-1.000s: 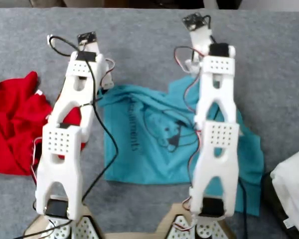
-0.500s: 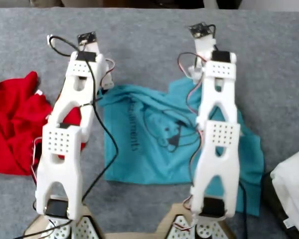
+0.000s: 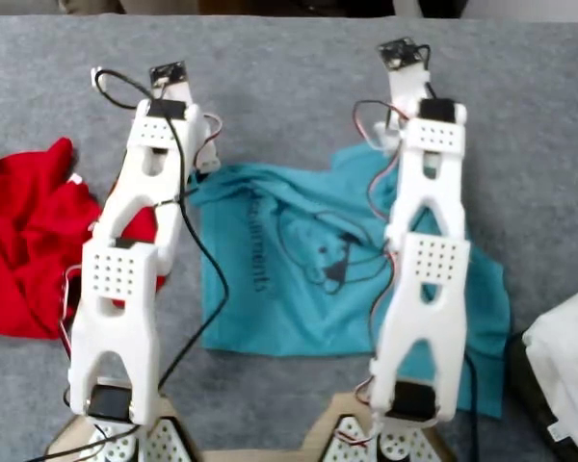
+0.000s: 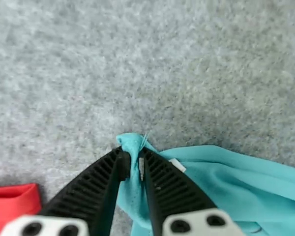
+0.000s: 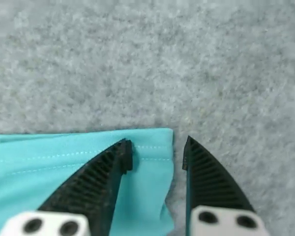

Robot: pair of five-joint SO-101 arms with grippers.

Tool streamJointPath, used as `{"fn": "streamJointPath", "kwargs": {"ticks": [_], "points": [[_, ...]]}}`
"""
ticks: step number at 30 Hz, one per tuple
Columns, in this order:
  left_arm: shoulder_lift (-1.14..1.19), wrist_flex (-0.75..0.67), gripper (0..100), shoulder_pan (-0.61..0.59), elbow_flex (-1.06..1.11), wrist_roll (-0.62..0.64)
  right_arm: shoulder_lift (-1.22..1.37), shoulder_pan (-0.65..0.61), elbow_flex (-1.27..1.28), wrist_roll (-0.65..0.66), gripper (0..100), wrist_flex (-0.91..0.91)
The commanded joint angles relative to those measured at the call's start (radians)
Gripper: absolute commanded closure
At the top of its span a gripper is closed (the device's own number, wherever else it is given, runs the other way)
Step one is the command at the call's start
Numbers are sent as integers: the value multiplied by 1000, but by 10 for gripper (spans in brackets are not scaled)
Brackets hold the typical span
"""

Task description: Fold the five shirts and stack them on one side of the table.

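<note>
Left wrist view shows our left gripper point(image 4: 132, 157) clamped on a bunched corner of the teal shirt point(image 4: 226, 172). Our right gripper point(image 5: 157, 147) gapes apart, holding nothing, straddling another corner's edge. We judge folding barely begun: the teal shirt lies spread behind both grippers, the red shirt point(image 3: 24, 241) is crumpled beside the left, and no stack exists.

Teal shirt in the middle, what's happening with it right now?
Both arms are at the far edge of the teal shirt, which lies spread on the grey table. The left gripper is shut on one corner; the right gripper is open, straddling another hemmed corner. A red shirt lies crumpled nearby.
</note>
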Motion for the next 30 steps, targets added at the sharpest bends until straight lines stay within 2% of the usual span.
{"fn": "streamJointPath", "kwargs": {"ticks": [1, 20, 25, 30], "points": [[-4, -25, 981, -9, 0, 8, -5, 13, -94, -2, 818, -26], [-4, -40, 981, -9, 17, 8, 79, -4, -148, 57, 818, -23], [-4, -40, 981, -11, 17, 8, 90, -8, -148, 143, 823, 18], [-4, -40, 981, -11, 17, 8, 88, -18, -154, 147, 928, 48]]}}
